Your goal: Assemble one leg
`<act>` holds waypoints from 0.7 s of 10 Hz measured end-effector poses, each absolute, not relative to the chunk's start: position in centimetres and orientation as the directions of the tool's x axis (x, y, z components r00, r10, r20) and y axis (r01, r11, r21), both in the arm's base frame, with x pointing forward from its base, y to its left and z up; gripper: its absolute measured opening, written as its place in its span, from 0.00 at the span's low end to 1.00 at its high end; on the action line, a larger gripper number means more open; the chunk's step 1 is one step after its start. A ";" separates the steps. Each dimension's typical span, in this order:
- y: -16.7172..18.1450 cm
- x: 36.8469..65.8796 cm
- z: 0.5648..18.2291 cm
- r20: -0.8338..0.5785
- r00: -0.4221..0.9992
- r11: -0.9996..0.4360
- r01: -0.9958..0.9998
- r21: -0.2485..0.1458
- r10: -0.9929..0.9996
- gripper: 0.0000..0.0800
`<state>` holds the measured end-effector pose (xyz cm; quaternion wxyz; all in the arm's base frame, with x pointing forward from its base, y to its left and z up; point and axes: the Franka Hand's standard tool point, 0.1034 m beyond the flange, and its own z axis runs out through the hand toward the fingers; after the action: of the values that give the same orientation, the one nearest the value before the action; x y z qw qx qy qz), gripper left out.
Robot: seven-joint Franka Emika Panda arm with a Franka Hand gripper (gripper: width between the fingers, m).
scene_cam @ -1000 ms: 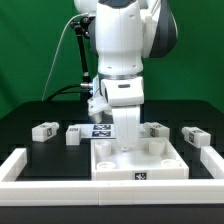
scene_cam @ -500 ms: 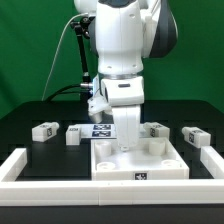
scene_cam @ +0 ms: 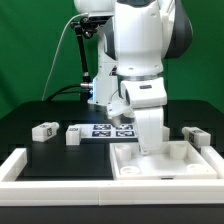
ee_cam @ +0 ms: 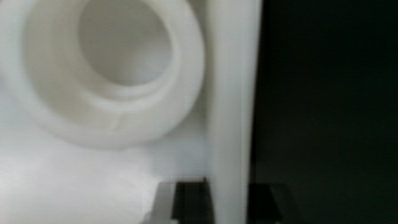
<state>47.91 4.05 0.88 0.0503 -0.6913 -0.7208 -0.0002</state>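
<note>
Legs lay loose, clear of the fingers, which we saw clamped on the white panel's raised rim at lower right, the gripper upright above it. Two legs sat centre left on the black table, beside the marker board; another sat near the right edge.

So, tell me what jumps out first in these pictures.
The big white arm dominates, its pincer clamped on the raised rim of the large white square panel at the exterior view's right, up front. Small tagged legs lie loose on the black table, two at the exterior view's left, one at its far right.
</note>
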 end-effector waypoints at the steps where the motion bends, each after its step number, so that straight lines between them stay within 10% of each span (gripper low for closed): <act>1: 4.6 48.4 0.9 0.076 -0.033 0.038 0.997 -0.063 0.997 0.08; 7: 5.5 48.9 0.9 0.075 0.041 -0.037 0.997 -0.064 0.996 0.14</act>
<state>48.89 5.49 0.93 0.0492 -0.7199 -0.6923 -0.0051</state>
